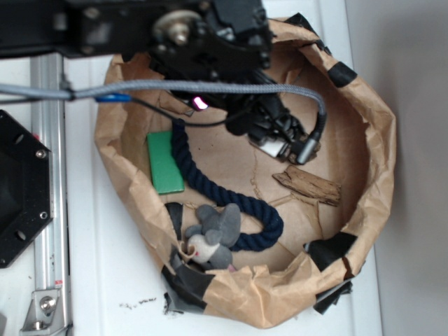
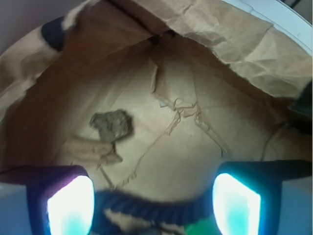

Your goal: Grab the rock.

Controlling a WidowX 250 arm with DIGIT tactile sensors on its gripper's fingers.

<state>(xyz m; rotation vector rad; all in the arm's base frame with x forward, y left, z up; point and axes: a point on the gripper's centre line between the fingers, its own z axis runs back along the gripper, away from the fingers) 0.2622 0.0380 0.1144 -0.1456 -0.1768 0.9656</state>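
You are working over a white tabletop (image 1: 105, 280) on which sits a crumpled brown paper nest (image 1: 378, 182) with rolled-up walls patched with black tape. On its floor, in the exterior view, lie a flat green rectangular block (image 1: 164, 162) at centre left, a thick navy blue rope (image 1: 231, 192) curving across the middle, a small grey plush mouse (image 1: 213, 234) at lower centre, and a lighter-brown splintered piece of wood (image 1: 308, 185) right of centre.

The black gripper (image 1: 280, 136) hangs in the upper middle of that frame, and its bulk seems to hide the rock there, so go by the wrist view. In it your two fingers (image 2: 71, 203) stand spread wide apart at the bottom corners, lit pale, holding nothing.

The small dark brown, rough, angular rock (image 2: 111, 125) sits on the paper floor left of centre, ahead of the fingers and closer to the finger at lower left. It looks to be touching the upper edge of the wood strip, which runs out toward the left edge below it. The rock is only slightly wider than tall, with no strong long axis.

Your next move probably needs a shift leftward and forward before descending.
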